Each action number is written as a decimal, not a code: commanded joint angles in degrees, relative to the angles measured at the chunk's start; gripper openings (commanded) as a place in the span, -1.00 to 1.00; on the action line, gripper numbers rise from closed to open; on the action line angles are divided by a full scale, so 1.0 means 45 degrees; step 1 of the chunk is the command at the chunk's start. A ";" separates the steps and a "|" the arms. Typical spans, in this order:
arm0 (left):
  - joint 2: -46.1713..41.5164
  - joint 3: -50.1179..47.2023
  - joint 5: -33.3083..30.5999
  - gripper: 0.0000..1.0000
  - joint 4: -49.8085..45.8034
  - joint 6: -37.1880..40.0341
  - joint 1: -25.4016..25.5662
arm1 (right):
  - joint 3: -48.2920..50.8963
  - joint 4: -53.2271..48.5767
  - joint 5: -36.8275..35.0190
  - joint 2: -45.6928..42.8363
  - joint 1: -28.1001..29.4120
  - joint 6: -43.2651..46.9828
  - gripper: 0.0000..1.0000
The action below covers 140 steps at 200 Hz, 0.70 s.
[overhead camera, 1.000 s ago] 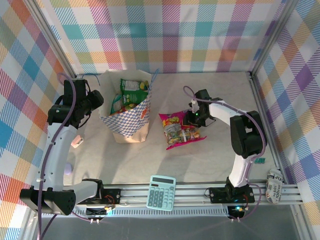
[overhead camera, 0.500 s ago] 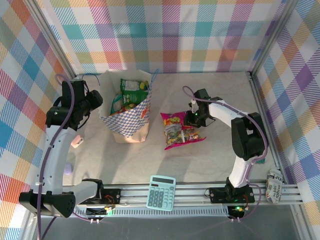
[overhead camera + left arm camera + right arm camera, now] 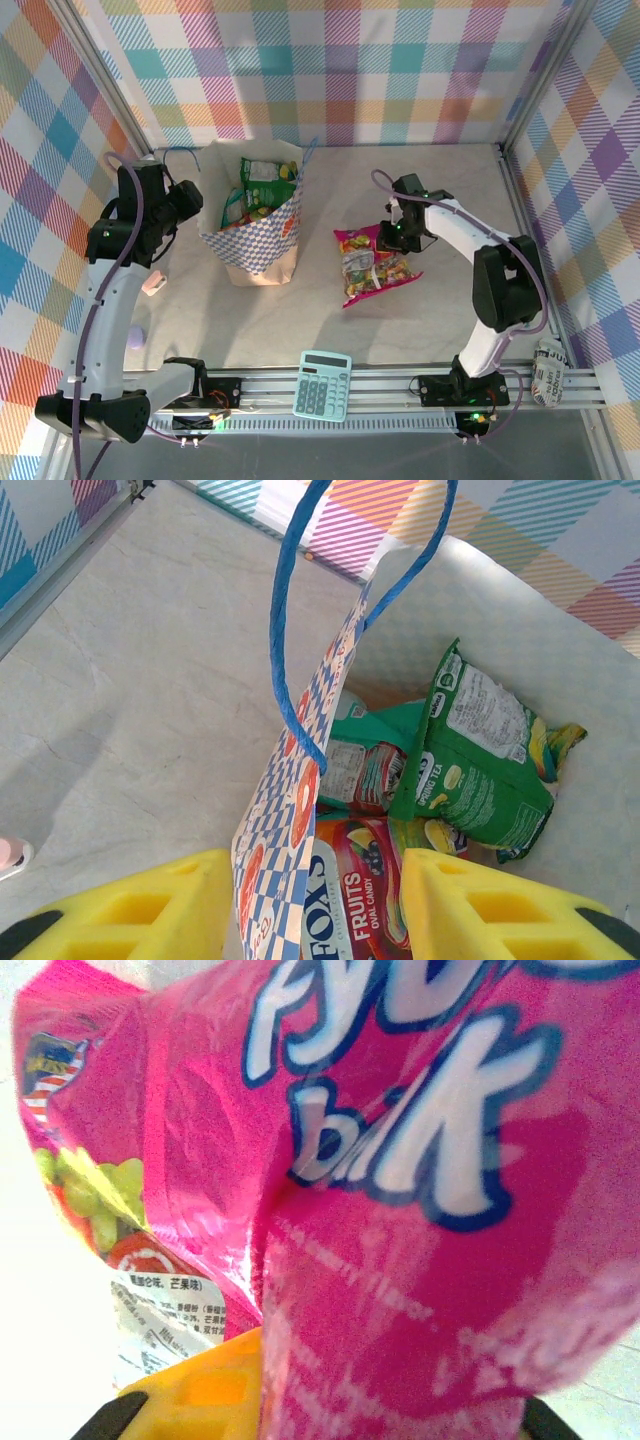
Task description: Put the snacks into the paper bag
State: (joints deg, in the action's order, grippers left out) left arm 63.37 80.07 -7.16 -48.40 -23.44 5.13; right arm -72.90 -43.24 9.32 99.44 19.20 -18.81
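Top view: the right end effector [image 3: 395, 235] clenches the far edge of the big magenta packet [image 3: 372, 268] on the bench [image 3: 300, 320], right of the paper bag [image 3: 255, 240]; the left end effector [image 3: 188, 200] sits at the bag's left side. Left wrist: its yellow fingers [image 3: 130, 910] stand released, astride the bag's wall, with snacks [image 3: 480, 770] inside. Right wrist: magenta film bunches against a yellow finger [image 3: 200, 1390].

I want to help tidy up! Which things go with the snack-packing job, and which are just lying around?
For the job: paper bag, big magenta packet on the table, green packet and Fox's packet inside the bag.
Just lying about: pale teal calculator, small pink thing near the left edge.
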 commanded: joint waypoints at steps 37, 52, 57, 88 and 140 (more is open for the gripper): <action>-0.0056 0.0133 -0.0199 0.00 -0.0282 0.0221 0.0092 | -0.1391 -0.0794 -0.0216 -0.1286 0.0200 0.0180 -1.00; 0.0038 0.0136 0.0012 0.00 -0.0093 0.0265 0.0101 | -0.1702 -0.0934 -0.0156 -0.1455 0.0244 0.0314 -1.00; 0.0100 0.0158 0.0109 0.01 -0.0055 0.0275 0.0092 | -0.1770 -0.0924 -0.0065 -0.1533 0.0271 0.0398 -1.00; 0.0466 0.0284 0.0163 0.05 -0.0022 0.0229 0.0092 | -0.2283 -0.1002 -0.0093 -0.2030 0.0406 0.0432 -1.00; 0.0973 0.0175 0.0331 0.05 0.0383 0.0093 0.0084 | -0.3437 -0.1505 -0.0157 -0.2782 0.0547 0.0505 -1.00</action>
State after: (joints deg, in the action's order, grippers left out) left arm 67.42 80.09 -6.48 -49.12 -22.90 5.13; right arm -83.50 -50.33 7.07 91.59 21.06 -17.26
